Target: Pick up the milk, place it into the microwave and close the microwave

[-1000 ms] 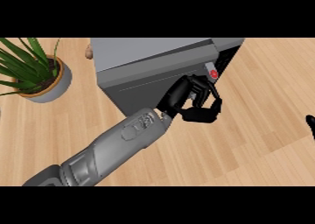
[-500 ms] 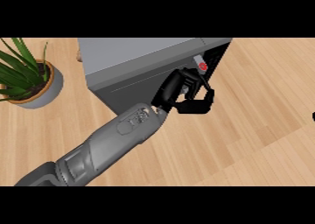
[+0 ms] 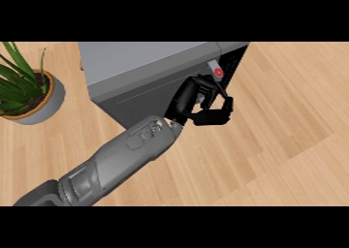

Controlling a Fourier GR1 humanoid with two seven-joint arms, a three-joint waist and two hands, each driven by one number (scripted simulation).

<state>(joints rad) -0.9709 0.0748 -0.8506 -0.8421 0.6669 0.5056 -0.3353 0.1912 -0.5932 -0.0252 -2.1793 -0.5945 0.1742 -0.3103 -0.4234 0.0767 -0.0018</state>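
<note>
The grey microwave [image 3: 152, 60] stands at the top middle of the head view. Its door [image 3: 138, 99] is swung most of the way shut, leaving a dark gap [image 3: 233, 60] at the right. In that gap shows a small white piece with a red spot, the milk [image 3: 216, 70]; the rest of it is hidden. My left hand [image 3: 198, 101] lies against the door's free edge, fingers loosely bent and holding nothing. My left forearm [image 3: 127, 155] runs in from the lower left. My right hand shows nowhere.
A potted green plant [image 3: 23, 92] in a grey pot stands left of the microwave. The wooden counter [image 3: 277, 145] stretches to the right and front.
My left hand has pushed the door's edge further toward the microwave, narrowing the dark gap. The right hand, earlier at the right edge, has left the view.
</note>
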